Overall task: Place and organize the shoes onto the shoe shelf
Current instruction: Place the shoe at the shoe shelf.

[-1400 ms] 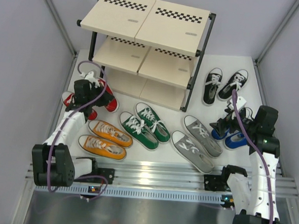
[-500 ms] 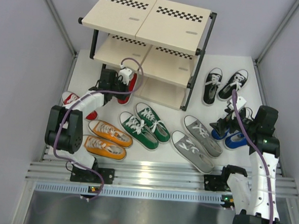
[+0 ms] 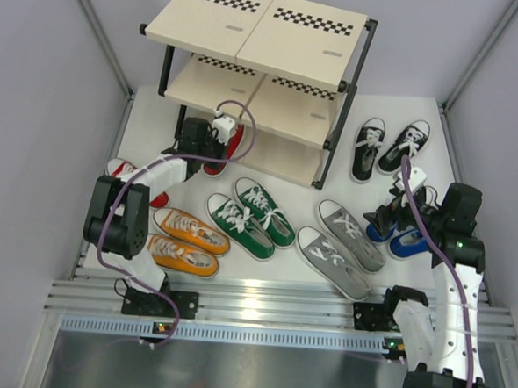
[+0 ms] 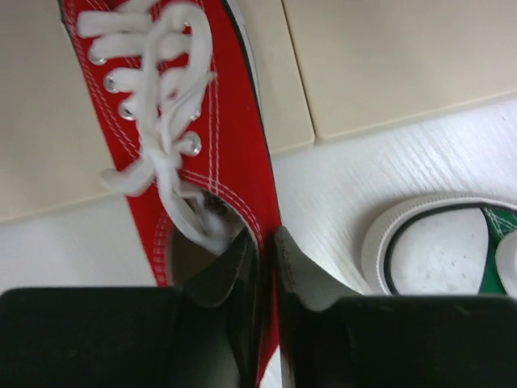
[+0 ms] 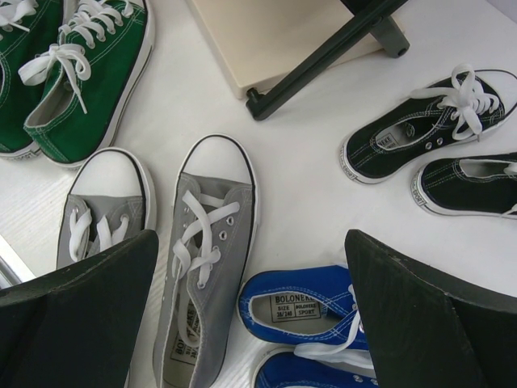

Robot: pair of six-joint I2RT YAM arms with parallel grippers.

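red shoe half onto the bottom tier: a poor spot to let go

the left gripper (image 4: 262, 260) has its jaws almost together, nipping the inner side wall of the red shoe (image 4: 202, 121) at the collar. the shoe's toe and laces lie over the bottom panel (image 4: 380, 56) of the shoe shelf (image 3: 277, 37), while its heel end hangs over the white surface (image 4: 339, 194).

if it is released here, the heel would likely drop off the panel's lip and the shoe could tilt or slide back out. a harder push risks shoving the shelf itself. the loose lace end sits right by the fingers and could snag as they open. a green shoe (image 4: 436, 259) lies just beside, where a retreating arm could clip it.

the right gripper (image 3: 388, 219) hangs wide open and empty over the blue shoes (image 5: 299, 307).
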